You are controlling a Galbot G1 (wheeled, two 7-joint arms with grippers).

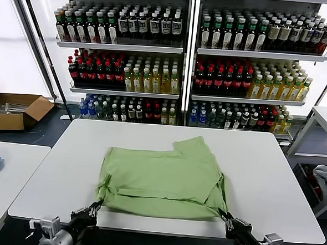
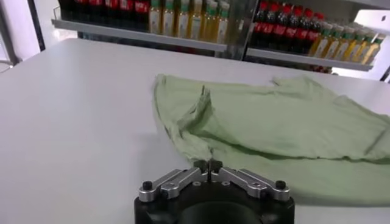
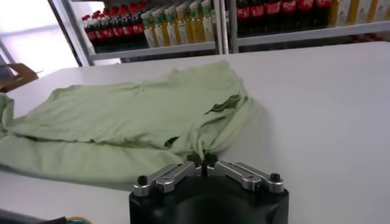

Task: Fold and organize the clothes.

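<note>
Both pincers, left pincer [image 1: 95, 206] and right pincer [image 1: 225, 216], sit clenched on the near corners of the green shirt [image 1: 163, 175], whose long axis runs along the desk's [image 1: 49, 176] near edge.

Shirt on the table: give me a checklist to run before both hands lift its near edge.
1. Left hand pinching the near left corner of the shirt: ok, fingers shut on cloth.
2. Right hand pinching the near right corner: ok.
3. Shirt lying flat: not ok, the near left part is wrinkled.
4. Bare table beyond the shirt for the fold: ok.
5. Grip taking one layer only: cannot tell.
</note>
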